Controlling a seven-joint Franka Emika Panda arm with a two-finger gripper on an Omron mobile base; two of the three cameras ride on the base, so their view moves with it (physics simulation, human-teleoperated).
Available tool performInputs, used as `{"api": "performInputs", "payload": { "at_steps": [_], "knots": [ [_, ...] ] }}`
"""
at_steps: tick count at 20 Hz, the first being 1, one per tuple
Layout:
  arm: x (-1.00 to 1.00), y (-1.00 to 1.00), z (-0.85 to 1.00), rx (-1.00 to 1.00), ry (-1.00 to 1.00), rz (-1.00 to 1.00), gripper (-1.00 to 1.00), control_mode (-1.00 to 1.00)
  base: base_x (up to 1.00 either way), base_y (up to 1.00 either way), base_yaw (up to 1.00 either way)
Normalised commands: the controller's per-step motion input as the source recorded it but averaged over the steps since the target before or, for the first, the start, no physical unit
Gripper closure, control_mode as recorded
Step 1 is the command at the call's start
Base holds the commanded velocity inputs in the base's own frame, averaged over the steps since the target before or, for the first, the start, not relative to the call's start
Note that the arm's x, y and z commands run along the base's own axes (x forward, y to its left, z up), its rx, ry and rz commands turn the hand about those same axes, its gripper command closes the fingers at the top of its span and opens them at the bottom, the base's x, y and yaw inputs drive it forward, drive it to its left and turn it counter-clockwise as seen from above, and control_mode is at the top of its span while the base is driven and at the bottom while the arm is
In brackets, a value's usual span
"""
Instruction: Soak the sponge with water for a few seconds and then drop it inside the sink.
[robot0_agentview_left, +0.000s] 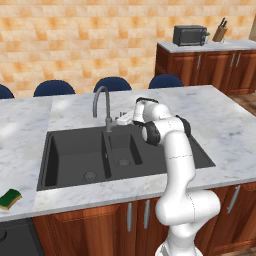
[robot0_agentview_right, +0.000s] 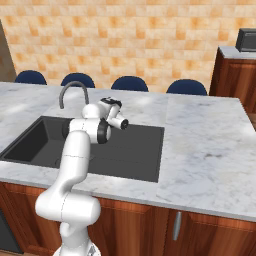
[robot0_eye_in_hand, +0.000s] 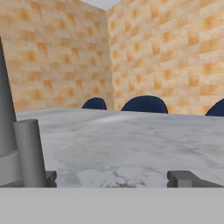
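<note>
In the left base view the sponge (robot0_agentview_left: 10, 198) lay on the counter (robot0_agentview_left: 25, 125) left of the sink (robot0_agentview_left: 75, 155), the gripper (robot0_agentview_left: 121, 120) beside the faucet (robot0_agentview_left: 102, 105); in the hand view its fingertips (robot0_eye_in_hand: 186, 178) stood wide apart, empty.
</note>
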Motion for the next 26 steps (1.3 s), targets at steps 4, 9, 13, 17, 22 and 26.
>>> {"api": "performInputs", "payload": {
  "at_steps": [4, 9, 13, 17, 22, 26],
  "knots": [
    [0.35, 0.14, 0.0, 0.0, 0.0, 0.0, -1.0, -1.0, 0.0, 0.0, 0.0],
    [0.34, 0.1, -0.05, 0.0, 0.01, 0.0, -1.0, -1.0, 0.0, 0.0, 0.0],
    [0.32, 0.0, -0.11, 0.0, 0.03, -0.06, -1.0, -1.0, 0.0, 0.0, 0.0],
    [0.14, 0.0, -0.14, 0.0, 0.07, -0.14, -1.0, -1.0, 0.0, 0.0, 0.0],
    [0.06, -0.04, -0.15, 0.0, 0.04, -0.14, -1.0, -1.0, 0.0, 0.0, 0.0],
    [0.0, -0.17, -0.13, 0.0, 0.04, -0.12, -1.0, -1.0, 0.0, 0.0, 0.0]
  ]
}}
